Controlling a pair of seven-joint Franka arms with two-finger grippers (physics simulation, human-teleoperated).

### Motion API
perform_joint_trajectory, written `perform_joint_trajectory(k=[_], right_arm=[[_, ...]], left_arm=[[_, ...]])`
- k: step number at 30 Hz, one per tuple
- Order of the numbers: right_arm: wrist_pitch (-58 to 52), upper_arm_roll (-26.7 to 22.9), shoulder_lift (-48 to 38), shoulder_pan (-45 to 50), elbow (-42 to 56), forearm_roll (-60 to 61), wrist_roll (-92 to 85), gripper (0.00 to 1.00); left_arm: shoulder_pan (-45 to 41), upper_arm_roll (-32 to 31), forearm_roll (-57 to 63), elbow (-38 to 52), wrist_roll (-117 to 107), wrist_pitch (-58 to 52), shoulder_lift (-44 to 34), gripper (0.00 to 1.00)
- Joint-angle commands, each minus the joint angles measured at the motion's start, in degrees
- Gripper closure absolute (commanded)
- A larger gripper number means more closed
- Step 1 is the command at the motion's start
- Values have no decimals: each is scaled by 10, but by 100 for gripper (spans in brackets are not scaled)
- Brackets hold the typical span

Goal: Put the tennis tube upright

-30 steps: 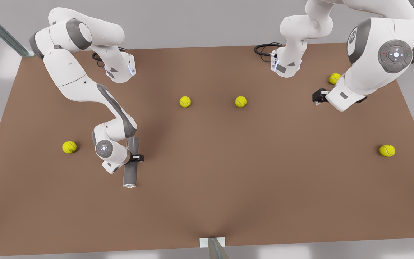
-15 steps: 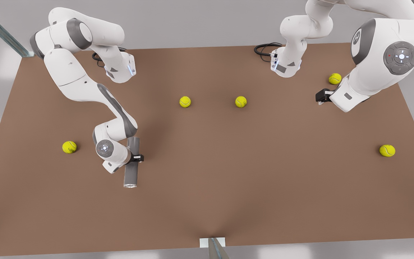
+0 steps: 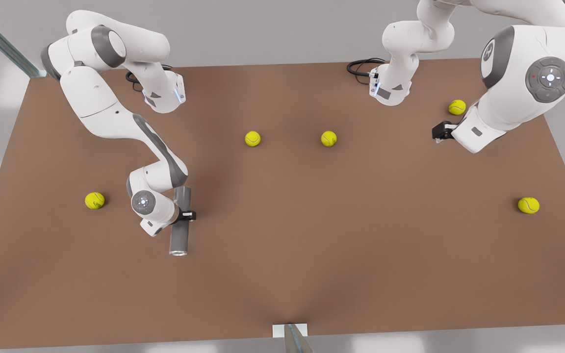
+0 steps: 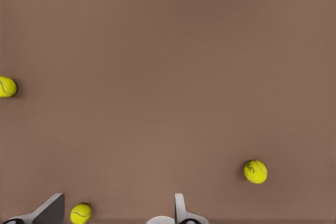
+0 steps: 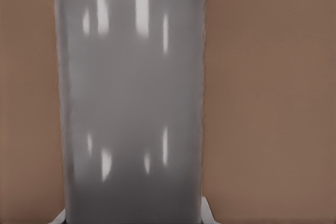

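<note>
1. We take the tennis tube [image 3: 180, 223] as our landmark. It lies flat on the brown table [image 3: 312, 245], on the front view's left, its silvery rim pointing toward the table's near edge.
2. The right gripper [image 3: 186, 215] sits across the tube's middle. Its wrist view has the grey tube [image 5: 131, 103] running straight between the fingertips, which stand at either flank.
3. We read the right gripper's fingers as closed around the tube; one dark finger shows on the tube's side toward the table's centre.
4. The tube is not upright; its full length rests along the table.
5. One tennis ball [image 3: 94, 200] lies beside the tube, on the side away from the table's centre, with the right arm's wrist between them.
6. Two more balls [image 3: 252, 138] and [image 3: 328, 138] lie beyond the tube, toward the arm bases.
7. The left gripper [image 3: 438, 132] hangs far from the tube, over the opposite side of the table, with a ball [image 3: 457, 107] just beside it. This arm waits.
8. In the left wrist view its two fingertips [image 4: 50, 211] stand apart, holding nothing, with a ball [image 4: 80, 213] between them.
9. A last ball [image 3: 528, 205] lies farthest from the tube, near the opposite table edge.
</note>
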Motion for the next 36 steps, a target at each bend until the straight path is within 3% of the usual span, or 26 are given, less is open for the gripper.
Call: perform_joint_trajectory(k=[1, 17, 20, 36], right_arm=[[0, 0, -1, 0, 0, 0, 1, 20], [2, -1, 4, 0, -2, 0, 4, 19], [2, 0, 5, 0, -2, 0, 4, 23], [-3, 0, -1, 1, -2, -3, 3, 26]], left_arm=[[-1, -1, 0, 0, 1, 0, -1, 0], [5, 2, 1, 0, 2, 1, 1, 0], [5, 2, 1, 0, 2, 2, 2, 0], [5, 2, 1, 0, 2, 2, 1, 0]])
